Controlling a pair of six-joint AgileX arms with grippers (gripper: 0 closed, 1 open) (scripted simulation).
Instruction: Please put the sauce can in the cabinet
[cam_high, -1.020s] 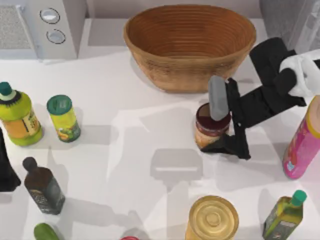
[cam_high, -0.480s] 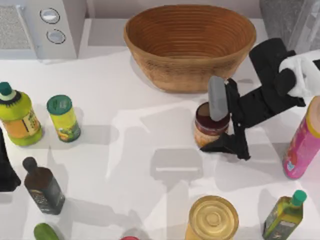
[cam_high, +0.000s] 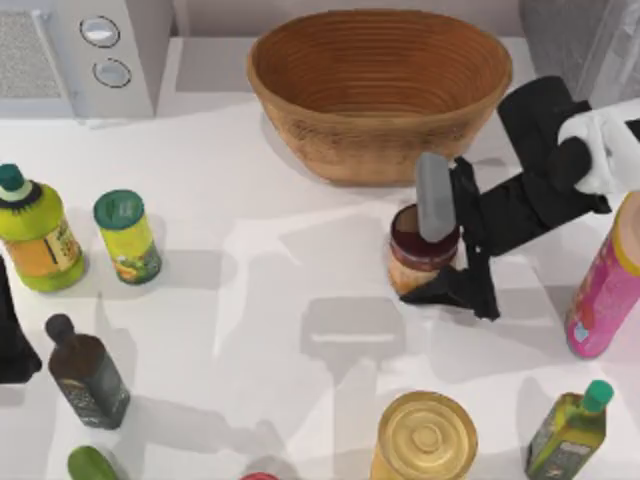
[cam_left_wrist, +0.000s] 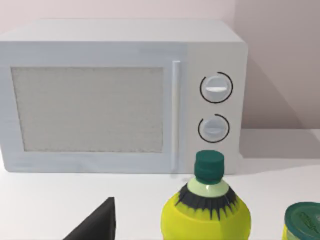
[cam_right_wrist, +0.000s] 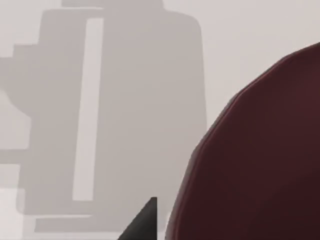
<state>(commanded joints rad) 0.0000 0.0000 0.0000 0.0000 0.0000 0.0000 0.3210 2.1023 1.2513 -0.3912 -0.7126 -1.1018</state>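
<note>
Right hand (cam_high: 437, 250) at sauce can (cam_high: 418, 262), mid-bench, just in front of wicker basket (cam_high: 380, 90).
Short cylindrical can, glossy maroon top, upright on smooth white bench (cam_high: 250, 250); black fingers either side, grip cannot tell. Grey boxy cabinet (cam_high: 580, 40) at far right corner. Left hand (cam_high: 12, 330) parked at left edge, state unclear.

Sauce can (cam_high: 415, 262) glossy maroon top; basket (cam_high: 380, 85) ribbed woven; table (cam_high: 270, 300) matt white.
</note>
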